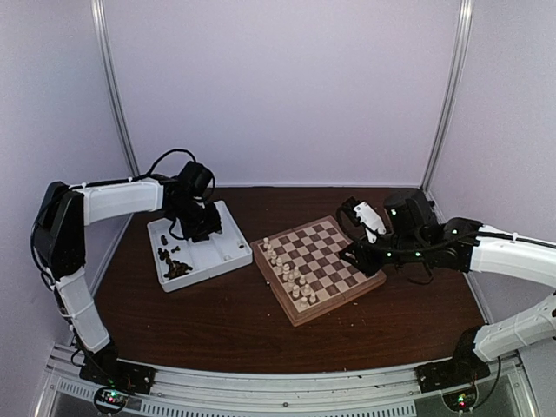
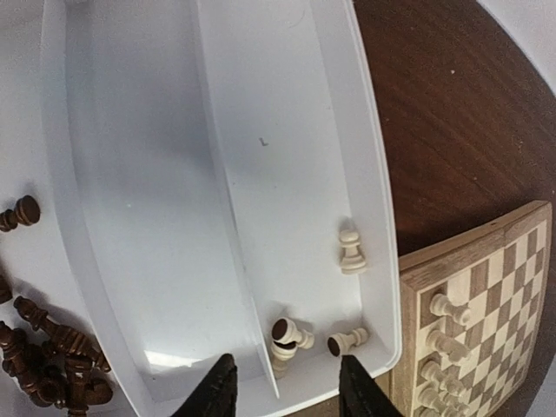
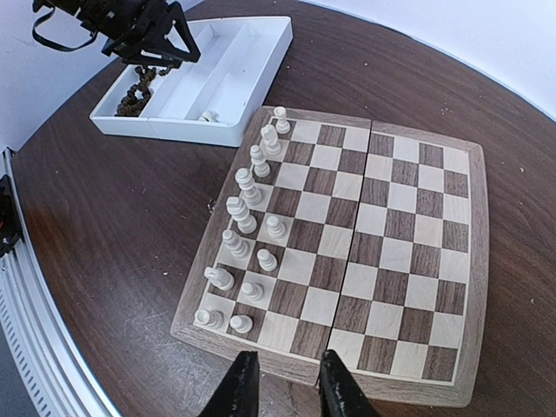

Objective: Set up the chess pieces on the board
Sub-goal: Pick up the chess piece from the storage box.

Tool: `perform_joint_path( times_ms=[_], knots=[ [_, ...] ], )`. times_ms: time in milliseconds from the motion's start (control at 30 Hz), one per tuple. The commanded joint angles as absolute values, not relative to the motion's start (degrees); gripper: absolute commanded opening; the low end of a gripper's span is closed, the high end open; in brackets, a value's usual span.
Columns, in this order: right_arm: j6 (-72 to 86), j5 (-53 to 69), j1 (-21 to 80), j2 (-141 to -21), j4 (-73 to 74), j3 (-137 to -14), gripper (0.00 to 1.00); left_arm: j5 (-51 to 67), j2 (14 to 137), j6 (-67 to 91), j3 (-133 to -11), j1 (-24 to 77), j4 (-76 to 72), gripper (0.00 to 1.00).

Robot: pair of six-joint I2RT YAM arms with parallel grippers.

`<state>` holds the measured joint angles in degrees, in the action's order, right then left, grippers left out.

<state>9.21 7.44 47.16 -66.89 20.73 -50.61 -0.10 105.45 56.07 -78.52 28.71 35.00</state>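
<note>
Standing pieces: cream-white chess pieces point(image 3: 236, 211) upright along the board's edge nearest the tray; outer row filled, a few more in the second row toward one corner
Board: wooden chessboard point(image 3: 408, 217) set at an angle on the dark table point(image 1: 217, 321), right of centre; all other squares bare
Tray: white compartmented tray point(image 2: 287, 104) toward the table's left rear corner; its corner just beside a board corner, contact cannot be told
Dark pieces: dark brown chess pieces point(image 2: 52, 356) heaped lying in the tray's outer compartment, at its near end
Loose cream pieces: four in the tray compartment next to the board; one point(image 2: 352, 252) against the outer wall, three point(image 2: 291, 334) lying at the near end
Left gripper point(image 2: 287, 391): over that compartment's near end; fingers apart, nothing between them
Right gripper point(image 3: 285, 387): over the board's edge at the fold seam, on the board's near side; fingers narrowly parted, holding nothing
</note>
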Motion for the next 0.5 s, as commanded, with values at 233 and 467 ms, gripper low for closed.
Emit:
perform_joint_path(
  times_ms=[233,467],
  knots=[
    [9.3,7.8,46.8,-67.9,18.1,-50.0,0.26,5.1,109.9,57.3,-82.4,29.0,31.0,0.40],
    [9.3,7.7,46.9,-67.5,18.7,-49.7,0.26,8.3,115.7,57.5,-84.8,29.0,28.5,0.39]
  ],
)
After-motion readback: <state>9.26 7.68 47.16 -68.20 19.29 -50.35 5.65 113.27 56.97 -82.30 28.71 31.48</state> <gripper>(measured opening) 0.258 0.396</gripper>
